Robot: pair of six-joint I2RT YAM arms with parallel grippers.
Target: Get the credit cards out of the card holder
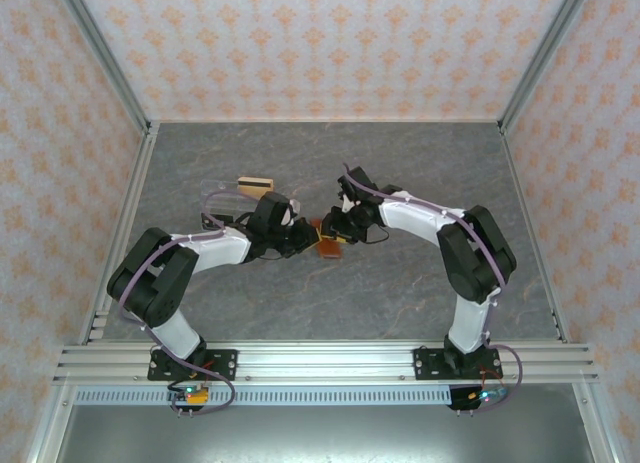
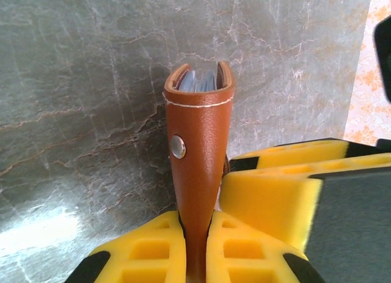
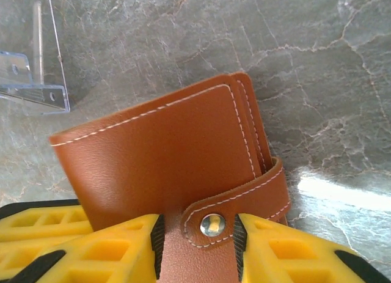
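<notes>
A tan card with a dark end (image 1: 255, 184) lies flat on the grey table (image 2: 73, 81), well apart from my 2 claws, behind my left arm. I take it for 1 of the credit cards, already out.

My left claw (image 2: 195, 234) is clenched on the card holder (image 2: 198, 136), pinching one edge so it is held off the table, broad face up. Blue-grey pocket edges (image 2: 197, 81) peek out of the top fold. The holder sits at mid-table, between both claws.

My right claw (image 3: 198, 234) straddles the closing strap (image 3: 244, 194), 1 finger on each side of the metal snap (image 3: 212, 224). I cannot tell if it grips or merely flanks the strap. A clear plastic stand (image 3: 30, 81) is on the table beyond.

I judge the holder light and the leather soft, smooth and liable to bend or slide under a pinch. The strap's free end is the place to pull, while my left claw holds the body firm.
</notes>
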